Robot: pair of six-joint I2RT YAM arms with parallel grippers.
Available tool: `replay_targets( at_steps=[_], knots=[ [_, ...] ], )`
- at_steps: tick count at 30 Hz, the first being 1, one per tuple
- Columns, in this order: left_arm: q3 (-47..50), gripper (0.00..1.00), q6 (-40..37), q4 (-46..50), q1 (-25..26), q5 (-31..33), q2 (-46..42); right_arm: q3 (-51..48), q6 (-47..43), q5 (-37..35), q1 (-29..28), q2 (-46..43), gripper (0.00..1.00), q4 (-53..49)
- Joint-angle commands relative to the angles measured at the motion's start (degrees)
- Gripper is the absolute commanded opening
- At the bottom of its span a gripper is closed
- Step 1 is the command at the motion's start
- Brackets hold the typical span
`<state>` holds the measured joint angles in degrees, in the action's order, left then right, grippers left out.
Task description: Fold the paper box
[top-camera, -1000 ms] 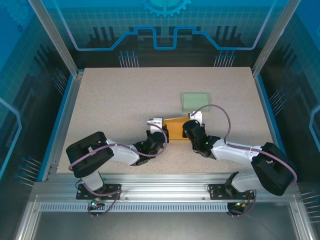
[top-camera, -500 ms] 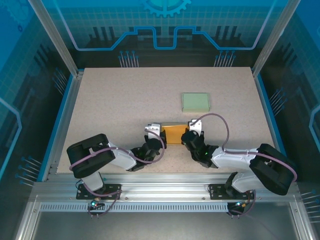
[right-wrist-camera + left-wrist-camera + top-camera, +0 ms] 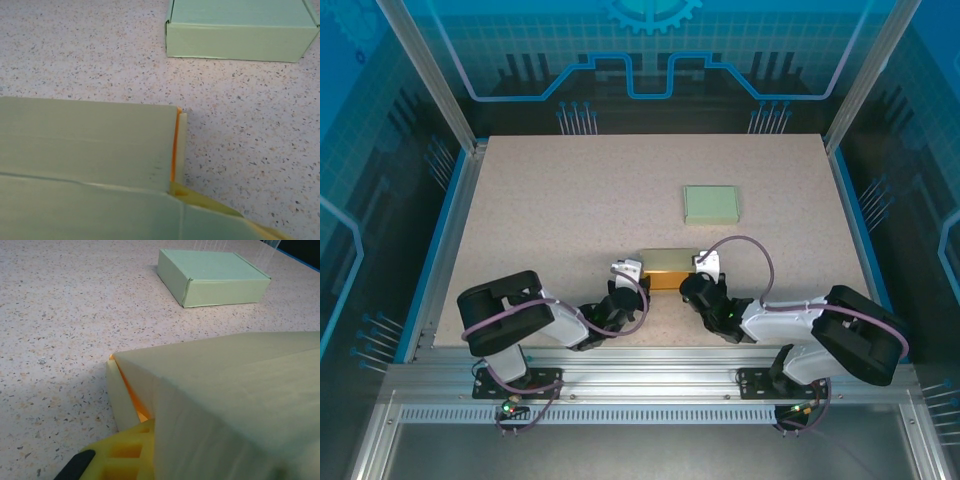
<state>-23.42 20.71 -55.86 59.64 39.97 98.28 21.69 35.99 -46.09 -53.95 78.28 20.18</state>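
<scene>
The paper box (image 3: 667, 262) lies near the table's front edge, its pale green lid panel lying over the orange inside, between both grippers. My left gripper (image 3: 632, 272) is at its left end; in the left wrist view a yellow finger (image 3: 122, 460) presses against the box wall (image 3: 240, 390), beside a side flap (image 3: 120, 395) with an orange gap, and the other finger is hidden behind paper. My right gripper (image 3: 703, 266) is shut at the right end. In the right wrist view the panel (image 3: 90, 140) covers the jaws, and a yellow fingertip (image 3: 235, 207) shows past a narrow orange slit.
A finished, closed green box (image 3: 711, 204) sits farther back and to the right, a short gap beyond the paper box; it also appears as the green box (image 3: 215, 277) and the green box (image 3: 240, 30). Speckled tabletop (image 3: 550, 210) stretches left and back.
Both grippers have drawn the paper box toward the near edge. The pale lid has come down over the orange inside. The left jaws have eased slightly.
</scene>
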Motion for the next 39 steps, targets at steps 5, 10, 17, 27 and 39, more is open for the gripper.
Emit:
replay_targets(
  at_steps=[5,10,17,27,39],
  knots=[
    [0.67,0.15,-0.89,-0.57,1.35,-5.40,0.28,1.84,-0.39,3.85,-1.44,-1.48,0.00,-4.39],
    [1.88,0.56,-0.34,0.75,1.45,-6.97,-2.80,1.33,0.75,3.34,-1.16,-1.04,0.00,-6.67],
    [2.50,0.89,1.85,15.51,2.41,-10.10,-15.07,3.23,0.84,3.36,-1.13,0.74,0.02,-8.49],
    [1.74,0.99,13.76,49.98,2.50,-11.93,-38.77,3.73,4.17,4.76,-1.49,-3.24,0.36,-17.30],
    [-6.13,0.99,7.51,65.97,2.41,-5.91,-53.09,7.21,4.27,6.29,-3.58,-11.63,0.73,-29.60]
  ],
)
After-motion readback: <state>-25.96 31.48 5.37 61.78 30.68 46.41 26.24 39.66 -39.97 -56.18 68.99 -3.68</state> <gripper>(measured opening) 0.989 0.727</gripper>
